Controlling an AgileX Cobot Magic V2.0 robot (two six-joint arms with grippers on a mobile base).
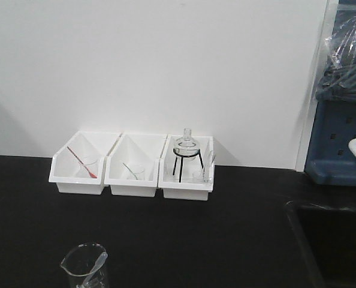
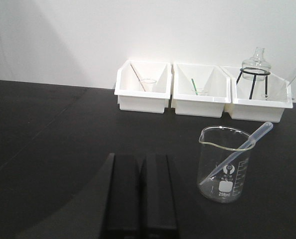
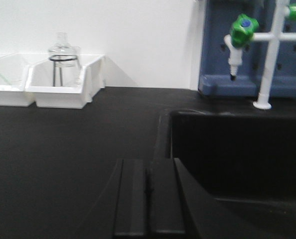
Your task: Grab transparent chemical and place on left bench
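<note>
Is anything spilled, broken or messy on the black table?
Nothing stands out. The clear dropper leans in the beaker, no puddles on the black bench, and the three white bins sit in a neat row against the wall.

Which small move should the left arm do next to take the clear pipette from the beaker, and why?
Probably open the left gripper first: its jaws look closed and empty, while the transparent pipette leans in the beaker to its right, bulb end above the rim, ready to be pinched.

A lab: beaker [image 2: 224, 164], black bench [image 2: 48, 129], sink [image 3: 237, 149].
</note>
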